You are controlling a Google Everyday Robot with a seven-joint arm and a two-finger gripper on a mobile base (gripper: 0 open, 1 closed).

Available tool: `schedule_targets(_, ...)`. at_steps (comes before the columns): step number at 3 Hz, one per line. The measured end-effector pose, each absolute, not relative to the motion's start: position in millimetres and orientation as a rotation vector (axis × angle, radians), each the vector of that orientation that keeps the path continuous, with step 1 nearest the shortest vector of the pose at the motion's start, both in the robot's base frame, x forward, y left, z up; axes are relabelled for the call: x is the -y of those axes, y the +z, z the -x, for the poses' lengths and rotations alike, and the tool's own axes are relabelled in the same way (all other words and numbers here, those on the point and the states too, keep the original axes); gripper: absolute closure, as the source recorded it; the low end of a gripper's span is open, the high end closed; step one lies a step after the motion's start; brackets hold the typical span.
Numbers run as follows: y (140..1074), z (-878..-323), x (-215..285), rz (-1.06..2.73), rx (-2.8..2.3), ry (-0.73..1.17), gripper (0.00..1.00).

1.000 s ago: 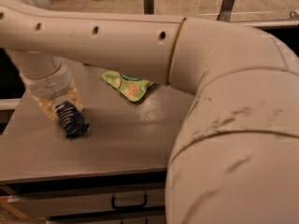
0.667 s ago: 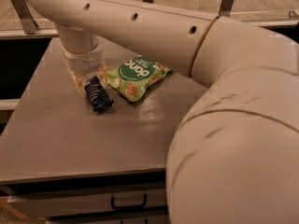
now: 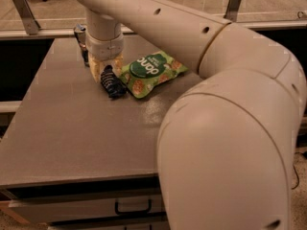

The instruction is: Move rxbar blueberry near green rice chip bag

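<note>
- Claw (image 3: 109, 76) has swung across the table (image 3: 72, 128) from the near-left part to the far middle, carrying the rxbar blueberry (image 3: 114, 85) with it
- Claw opening to release the bar; dark wrapper pokes out below the wrist, low over the table or touching it, can't tell which
- Bar now just beside the green rice chip bag (image 3: 152, 72), at the bag's 8 o'clock, seemingly touching its near-left corner
- Judgement: placement all but made; what's left is finishing the release and lifting clear without nudging the bag
- Table: plain grey top, drawer handle (image 3: 133, 208) under the front edge
- Drink can (image 3: 79, 31) at the claw's 11 o'clock, partly hidden behind the wrist
- Room: pale floor and metal rail posts beyond the far edge
</note>
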State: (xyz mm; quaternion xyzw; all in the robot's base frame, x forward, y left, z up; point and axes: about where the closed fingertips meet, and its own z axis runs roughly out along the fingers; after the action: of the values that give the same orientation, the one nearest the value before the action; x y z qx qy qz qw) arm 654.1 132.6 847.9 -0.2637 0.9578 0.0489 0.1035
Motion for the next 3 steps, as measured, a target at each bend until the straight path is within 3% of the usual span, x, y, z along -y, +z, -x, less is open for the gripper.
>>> schedule_targets(3, 876, -640, -115, 0.603, -2.778, 0.259, 0.12)
